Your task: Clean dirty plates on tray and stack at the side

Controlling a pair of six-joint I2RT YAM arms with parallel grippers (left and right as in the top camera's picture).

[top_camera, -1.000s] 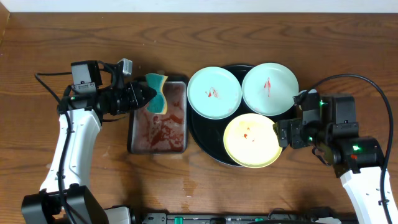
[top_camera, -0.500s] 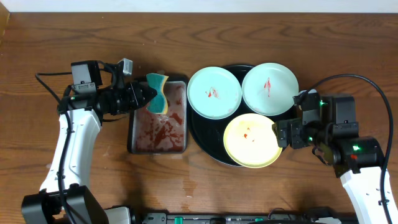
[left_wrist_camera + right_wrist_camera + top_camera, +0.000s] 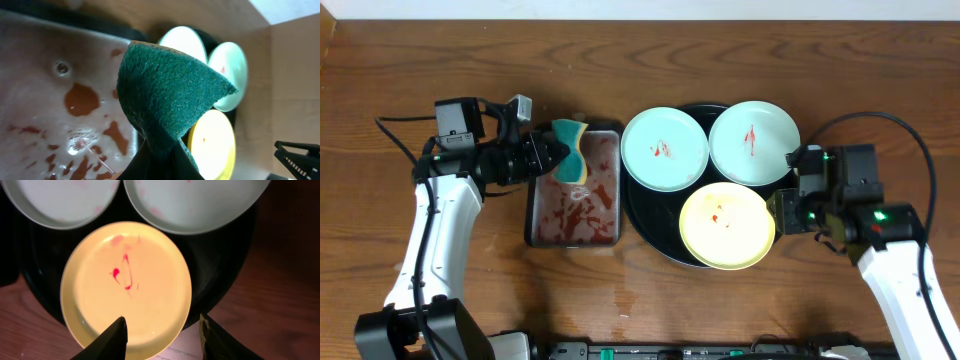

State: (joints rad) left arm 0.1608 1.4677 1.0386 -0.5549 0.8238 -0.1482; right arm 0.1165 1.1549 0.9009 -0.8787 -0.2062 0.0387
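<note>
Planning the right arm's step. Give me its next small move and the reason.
Probably lower the right gripper to the yellow plate's near rim. Its jaws stand apart well above that edge, the plate lies smeared red on the tray, and the left gripper holds the sponge over the metal pan, ready to wipe.

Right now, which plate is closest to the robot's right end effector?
The pale yellow plate, at the tray's front edge, right by the right end effector; both mint-blue plates sit farther back.

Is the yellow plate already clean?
No, the yellow plate has red smears near its middle.
</note>
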